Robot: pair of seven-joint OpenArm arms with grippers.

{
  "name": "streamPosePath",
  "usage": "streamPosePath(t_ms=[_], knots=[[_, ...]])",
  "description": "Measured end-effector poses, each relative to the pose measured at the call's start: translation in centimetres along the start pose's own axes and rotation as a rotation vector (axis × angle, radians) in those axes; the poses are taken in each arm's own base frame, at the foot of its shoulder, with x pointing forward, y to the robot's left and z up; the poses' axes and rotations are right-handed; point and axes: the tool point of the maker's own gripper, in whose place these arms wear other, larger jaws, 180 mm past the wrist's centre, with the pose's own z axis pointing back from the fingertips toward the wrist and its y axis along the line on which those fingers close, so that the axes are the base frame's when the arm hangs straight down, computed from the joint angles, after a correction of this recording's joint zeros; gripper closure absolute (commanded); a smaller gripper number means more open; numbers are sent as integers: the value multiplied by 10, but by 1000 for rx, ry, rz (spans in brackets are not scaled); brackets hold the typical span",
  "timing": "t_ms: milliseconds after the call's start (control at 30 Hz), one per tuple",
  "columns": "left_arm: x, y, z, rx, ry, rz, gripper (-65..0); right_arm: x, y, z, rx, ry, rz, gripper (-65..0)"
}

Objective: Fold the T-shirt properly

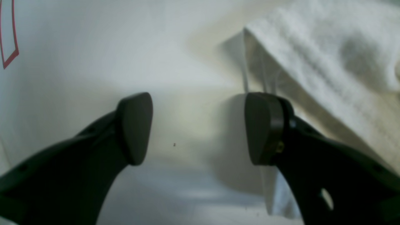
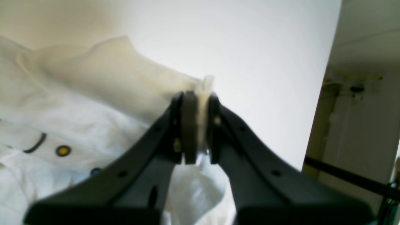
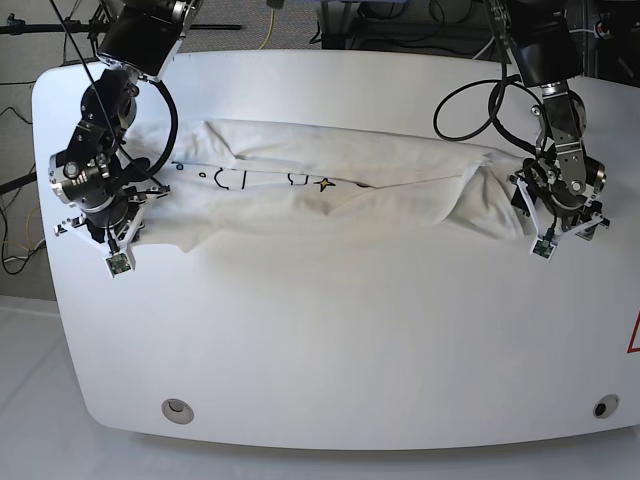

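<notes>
Bright, even overhead light across the white table [image 3: 330,340], soft short shadows beneath the T-shirt [image 3: 340,185] folds, both wrist views blurred and slightly washed out, near gripper fingers [image 1: 136,128] dark and soft-edged, base view sharp, mild curving at its edges.

A wide white counter [image 3: 330,340] with rounded corners fills most of the overhead view. Near its front edge sit two small round fittings, one at the left [image 3: 177,408] and one at the right [image 3: 600,407]. A red outlined marking [image 3: 634,335] shows at the counter's right edge. Behind the far edge, black cables [image 3: 400,20] and a yellow cable [image 3: 268,22] show among dark equipment. A pale floor [image 3: 25,400] shows at lower left.
</notes>
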Motion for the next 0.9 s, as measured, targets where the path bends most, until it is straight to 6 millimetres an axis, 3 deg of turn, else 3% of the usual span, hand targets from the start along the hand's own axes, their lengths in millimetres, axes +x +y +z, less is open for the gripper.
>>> streamPosePath(t_ms=[267, 467, 733, 900], knots=[[0, 0, 0, 1, 0, 1, -433, -15, 8, 19, -21, 60, 21, -49], [0, 0, 0, 1, -1, 1, -433, -27, 12, 23, -16, 95, 24, -48], [0, 0, 0, 1, 0, 1, -433, -63, 17, 28, -5, 239, 26, -47], [0, 0, 0, 1, 0, 1, -433, -70, 18, 29, -1, 266, 26, -47]])
